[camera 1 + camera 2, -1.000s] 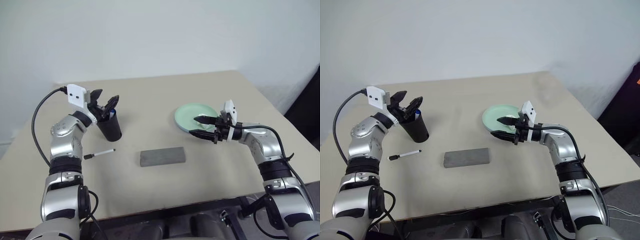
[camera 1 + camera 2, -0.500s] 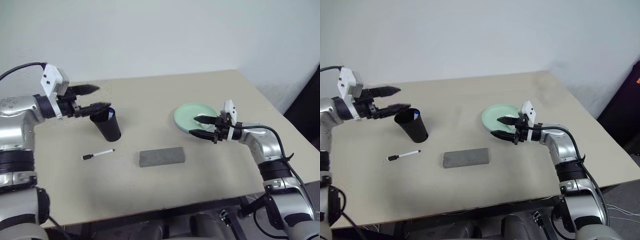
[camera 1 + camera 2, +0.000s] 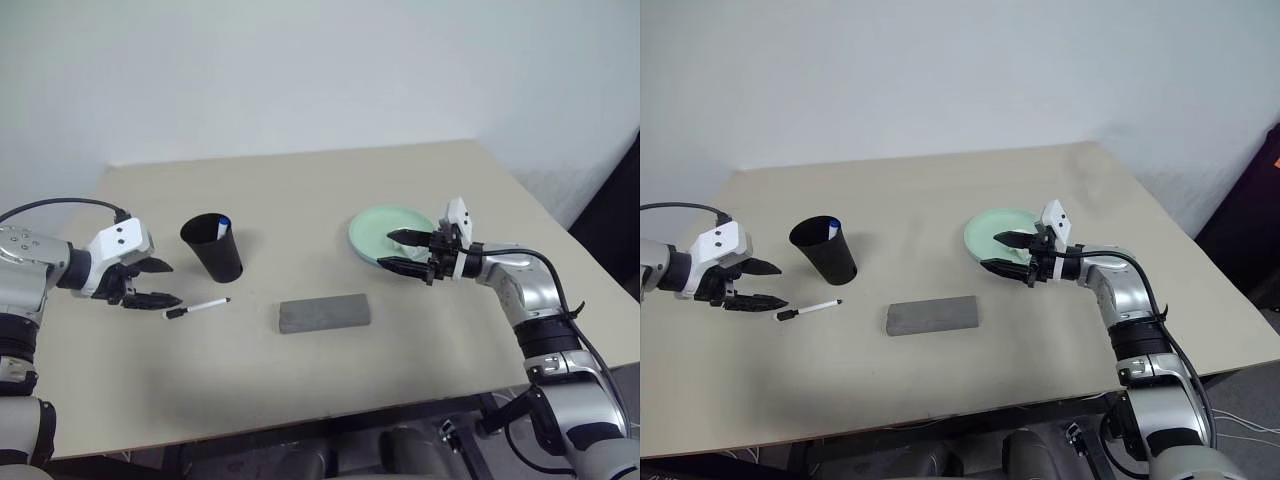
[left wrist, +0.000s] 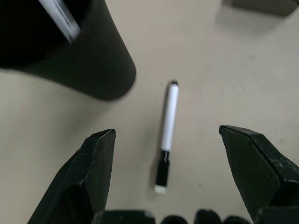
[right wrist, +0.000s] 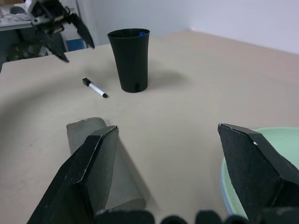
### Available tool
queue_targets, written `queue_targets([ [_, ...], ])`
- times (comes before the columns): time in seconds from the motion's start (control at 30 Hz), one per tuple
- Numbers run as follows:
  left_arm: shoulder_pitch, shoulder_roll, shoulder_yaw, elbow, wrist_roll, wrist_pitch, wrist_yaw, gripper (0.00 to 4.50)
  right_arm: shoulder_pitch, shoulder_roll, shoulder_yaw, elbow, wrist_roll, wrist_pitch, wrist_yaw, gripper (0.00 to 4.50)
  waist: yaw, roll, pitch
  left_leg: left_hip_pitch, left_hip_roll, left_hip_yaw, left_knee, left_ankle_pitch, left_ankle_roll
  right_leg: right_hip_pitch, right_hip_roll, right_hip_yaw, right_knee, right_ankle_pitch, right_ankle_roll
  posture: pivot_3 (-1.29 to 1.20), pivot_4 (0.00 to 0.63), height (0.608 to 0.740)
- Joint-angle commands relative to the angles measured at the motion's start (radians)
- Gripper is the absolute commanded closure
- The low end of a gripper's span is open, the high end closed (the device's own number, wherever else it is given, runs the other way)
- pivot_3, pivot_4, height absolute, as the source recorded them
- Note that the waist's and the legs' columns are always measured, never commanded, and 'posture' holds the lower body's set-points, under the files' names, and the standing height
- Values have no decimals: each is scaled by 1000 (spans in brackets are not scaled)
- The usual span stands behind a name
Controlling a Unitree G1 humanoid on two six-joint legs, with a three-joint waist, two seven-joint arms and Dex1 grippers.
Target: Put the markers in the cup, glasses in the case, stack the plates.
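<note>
**One marker in the cup, one on the table, both grippers empty**

We see the left gripper point(image 3: 150, 283) low over the tan table point(image 3: 300, 190), its two black fingers spread wide with nothing between them. It sits just beside the black-capped marker point(image 3: 196, 308), which lies flat on the table; in the left wrist view this marker point(image 4: 167, 133) lies in line with the gap between the fingers, its black cap toward the camera, apart from both fingertips. The black cup point(image 3: 212, 246) stands upright near the marker, on its far side, and the blue-capped marker point(image 3: 222, 226) leans inside it, its cap showing at the rim.

We find the grey case point(image 3: 324, 313) closed and lying flat near the middle of the table, between the cup and the plates. We cannot tell from these views whether the glasses are in it.

The right gripper point(image 3: 405, 251) hangs over the near edge of the mint green plate point(image 3: 382, 225), fingers parted and pointing toward the robot's left, gripping nothing. In the right wrist view a thin light blue rim point(image 5: 225, 196) shows under the green plate, so the light blue plate lies beneath it. We cannot tell whether the fingers touch the plate
</note>
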Motion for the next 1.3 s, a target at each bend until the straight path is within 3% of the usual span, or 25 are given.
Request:
queue_targets([
  [0.03, -35, -12, -14, 48, 32, -30, -11, 753, -31, 5, -11, -3, -1, -26, -3, 805, 0, 0, 0, 0, 0, 0, 0, 0, 0, 0, 0, 0, 0, 0, 0, 0, 0, 740],
  [0.53, -227, -171, -122, 395, 220, -182, 63, 753, -50, 1, -13, 27, -13, -46, 10, 805, 0, -1, -1, 0, 0, 0, 0, 1, 2, 0, 0, 0, 0, 0, 0, 0, 0, 740],
  [1.07, -216, -220, -159, 452, 292, -233, 27, 753, -38, -6, -16, 7, -10, -40, -2, 805, 0, -1, -1, 0, 0, 1, 1, 2, 4, 0, -1, 0, 1, 0, 0, 0, 0, 740],
  [1.2, -211, -223, -157, 449, 290, -234, 13, 1608, -40, -5, -16, 7, -10, -39, -3, 805, 0, -1, -1, 0, 0, 1, 1, 2, 4, 0, -1, 0, 1, 0, 0, 0, 0, 740],
  [1.3, -203, -223, -154, 445, 283, -233, -4, 2647, -40, -4, -15, 7, -10, -38, -3, 805, 0, -1, -1, 0, 0, 1, 1, 2, 4, 0, -1, 0, 1, 0, 0, 0, 0, 740],
])
